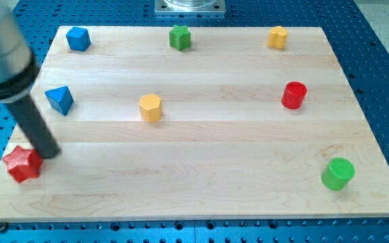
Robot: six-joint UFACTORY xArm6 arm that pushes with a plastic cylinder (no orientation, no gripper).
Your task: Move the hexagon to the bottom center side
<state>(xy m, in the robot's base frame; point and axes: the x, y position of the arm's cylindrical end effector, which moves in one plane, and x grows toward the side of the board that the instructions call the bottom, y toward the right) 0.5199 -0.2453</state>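
The yellow hexagon block (150, 107) sits left of the board's middle. My tip (49, 154) is at the left edge of the board, far to the left and below the hexagon. It stands just right of and touching or nearly touching the red star block (23, 163). The dark rod rises from the tip up toward the view's top left corner.
A blue triangular block (60, 100) lies above my tip. A blue block (78, 38), a green star (179, 37) and a yellow block (277, 37) line the top edge. A red cylinder (294, 95) and a green cylinder (337, 173) stand at the right.
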